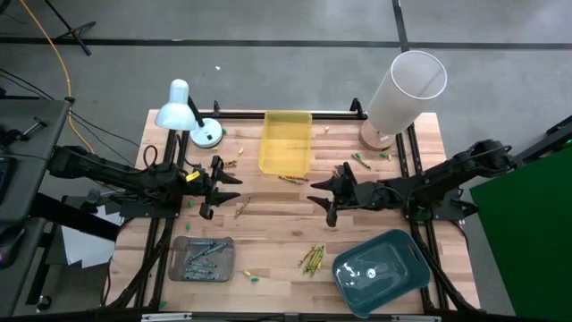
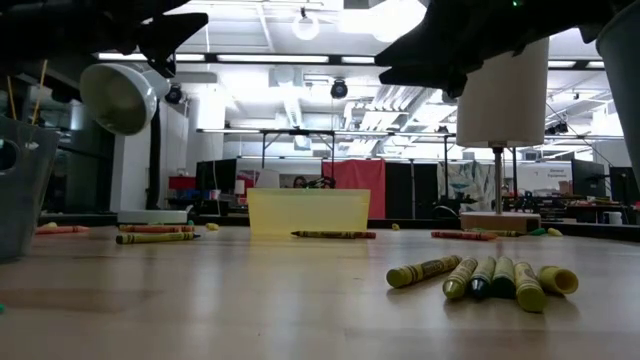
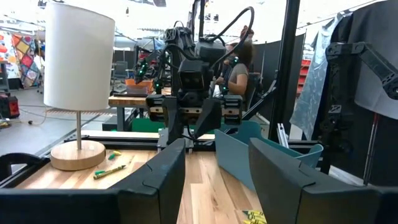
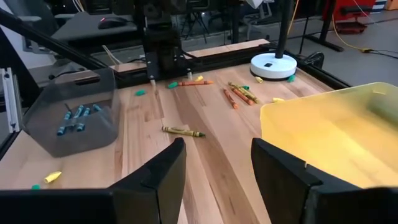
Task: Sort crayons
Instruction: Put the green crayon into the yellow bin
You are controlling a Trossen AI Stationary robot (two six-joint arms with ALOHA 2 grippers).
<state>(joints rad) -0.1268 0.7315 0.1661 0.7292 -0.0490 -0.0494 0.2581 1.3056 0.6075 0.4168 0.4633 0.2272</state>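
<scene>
Crayons lie scattered on the wooden table. A cluster of yellow-olive ones [image 1: 312, 259] [image 2: 490, 277] is at the near middle, one lies by the yellow tray [image 1: 292, 180], one [image 1: 241, 208] [image 4: 183, 131] is near my left gripper, and a few [image 1: 228, 164] [image 4: 239, 94] are at the far left. Blue crayons [image 4: 74, 118] lie in the grey tray [image 1: 202, 258]. My left gripper [image 1: 234, 188] [image 3: 217, 180] and right gripper [image 1: 315, 192] [image 4: 217, 174] hover open above the table's middle. They face each other with nothing between their fingers.
A yellow tray [image 1: 286, 143] stands at the far middle and a teal tray [image 1: 382, 271] at the near right. A blue desk lamp [image 1: 183, 112] is at the far left, and a white-shaded lamp [image 1: 407, 89] at the far right with crayons [image 3: 111, 170] by its base.
</scene>
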